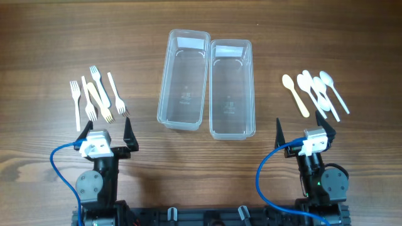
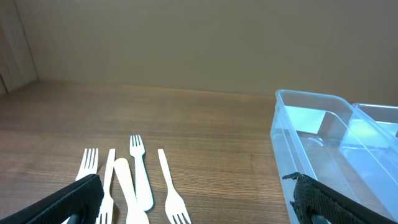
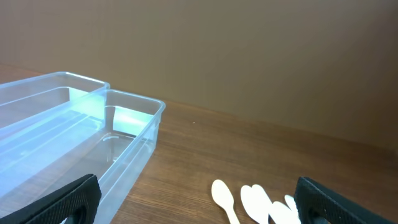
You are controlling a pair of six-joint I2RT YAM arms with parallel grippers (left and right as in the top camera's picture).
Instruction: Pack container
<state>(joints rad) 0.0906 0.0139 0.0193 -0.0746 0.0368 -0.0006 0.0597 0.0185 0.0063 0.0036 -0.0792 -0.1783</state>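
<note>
1. Left claw (image 1: 107,123), seen from overhead, stands spread wide with nothing between its fingers. The right claw (image 1: 304,125) is just as wide and also holds nothing.
2. In that same view a cluster of forks (image 1: 95,94), one of them beige, lies on the bench (image 1: 38,63) ahead of the left claw and a little to its left. The spoons (image 1: 314,93) lie ahead of the right claw and a little to its right.
3. Between the two claws and further ahead, two clear tubs stand side by side lengthwise, both empty. The left container (image 1: 183,94) is ahead-right of the left claw and the right container (image 1: 232,97) is ahead-left of the right claw. I cannot tell whether their rims touch.
4. From the left wrist, the left claw (image 2: 196,183) shows both dark fingertips at the bottom corners, far apart and gripping nothing. The forks (image 2: 135,180) lie just ahead near its left finger. The left container (image 2: 311,146) sits ahead by its right finger, with the right container (image 2: 379,118) beyond.
5. From the right wrist, the right claw (image 3: 198,183) gapes equally wide and empty. The spoons (image 3: 249,200) are just ahead toward its right finger. The right container (image 3: 127,140) is ahead-left and the left container (image 3: 43,93) lies past it.
</note>
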